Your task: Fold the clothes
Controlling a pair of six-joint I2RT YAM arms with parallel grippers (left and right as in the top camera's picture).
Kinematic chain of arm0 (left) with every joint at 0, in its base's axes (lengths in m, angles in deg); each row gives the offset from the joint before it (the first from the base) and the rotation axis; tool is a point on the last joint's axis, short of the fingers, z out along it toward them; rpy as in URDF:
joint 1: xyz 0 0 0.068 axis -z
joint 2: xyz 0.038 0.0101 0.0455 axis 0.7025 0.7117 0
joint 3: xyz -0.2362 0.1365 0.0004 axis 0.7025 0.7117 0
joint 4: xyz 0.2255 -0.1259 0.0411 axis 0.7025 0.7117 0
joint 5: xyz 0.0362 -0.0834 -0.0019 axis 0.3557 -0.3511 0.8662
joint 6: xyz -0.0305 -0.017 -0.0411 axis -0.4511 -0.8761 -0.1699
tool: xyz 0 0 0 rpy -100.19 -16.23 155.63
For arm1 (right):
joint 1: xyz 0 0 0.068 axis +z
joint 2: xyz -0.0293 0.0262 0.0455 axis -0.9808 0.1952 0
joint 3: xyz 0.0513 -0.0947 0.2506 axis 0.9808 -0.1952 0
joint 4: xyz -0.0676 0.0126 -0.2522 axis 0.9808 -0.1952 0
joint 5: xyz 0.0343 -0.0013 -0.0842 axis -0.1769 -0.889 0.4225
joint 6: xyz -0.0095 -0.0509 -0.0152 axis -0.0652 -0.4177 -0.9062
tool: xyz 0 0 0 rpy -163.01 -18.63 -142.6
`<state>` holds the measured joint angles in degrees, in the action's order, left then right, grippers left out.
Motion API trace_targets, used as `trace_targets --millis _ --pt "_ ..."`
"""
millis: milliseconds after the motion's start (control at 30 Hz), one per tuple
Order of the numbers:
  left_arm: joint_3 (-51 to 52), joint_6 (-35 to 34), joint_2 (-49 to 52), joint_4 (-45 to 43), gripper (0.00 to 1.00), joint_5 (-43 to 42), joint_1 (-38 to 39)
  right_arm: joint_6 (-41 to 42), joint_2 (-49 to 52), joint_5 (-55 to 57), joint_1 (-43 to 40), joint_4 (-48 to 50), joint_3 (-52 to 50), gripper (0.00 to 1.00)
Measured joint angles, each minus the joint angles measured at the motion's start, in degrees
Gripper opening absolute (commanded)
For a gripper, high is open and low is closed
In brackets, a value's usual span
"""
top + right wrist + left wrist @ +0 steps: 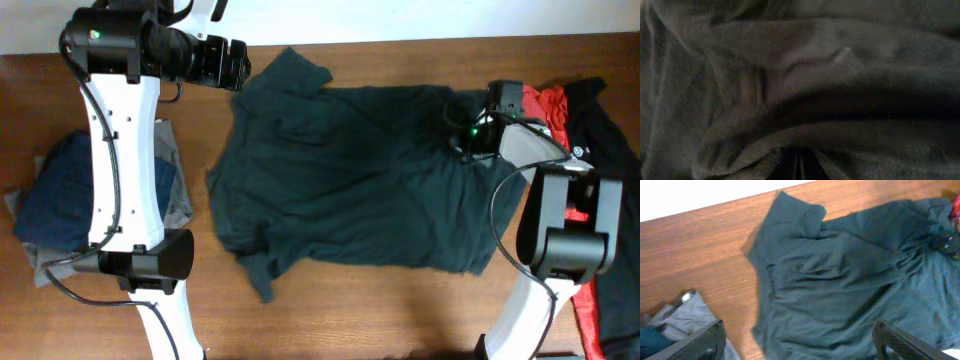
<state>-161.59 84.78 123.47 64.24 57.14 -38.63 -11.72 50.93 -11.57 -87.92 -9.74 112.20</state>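
A large dark green shirt (350,180) lies spread across the middle of the table, wrinkled, with one sleeve at the far edge (300,70). My left gripper (243,66) hovers at the shirt's far left corner. In the left wrist view it (800,347) is wide open, its fingers (700,342) at the frame's bottom corners with nothing between them. My right gripper (470,135) sits low on the shirt's right edge. In the right wrist view the green fabric (805,90) fills the frame and bunches around the closed jaws of that gripper (799,169).
A navy blue piece (55,190) lies on grey shorts (178,195) at the left, beside the left arm's base. A red shirt (555,110) and a black garment (612,135) are heaped at the right edge. Bare wood (380,310) runs along the near side.
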Motion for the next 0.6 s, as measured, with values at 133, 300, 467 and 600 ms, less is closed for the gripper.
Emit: trace_targets --millis 133,300,467,600 --pt "0.0 0.0 0.0 -0.04 0.94 0.92 0.0 -0.28 1.95 -1.46 -1.27 7.13 0.37 0.04" --pt "0.22 0.0 0.0 -0.04 0.96 1.29 0.0 -4.44 3.41 -4.63 -2.78 6.23 2.84 0.06" --pt "3.96 0.0 0.13 1.07 0.96 2.93 0.0 -9.53 4.2 -8.31 -5.03 -4.85 8.2 0.29" --pt "9.29 0.0 0.79 3.06 0.96 5.44 0.0 -15.43 4.13 -14.1 -8.2 -15.28 11.76 0.37"
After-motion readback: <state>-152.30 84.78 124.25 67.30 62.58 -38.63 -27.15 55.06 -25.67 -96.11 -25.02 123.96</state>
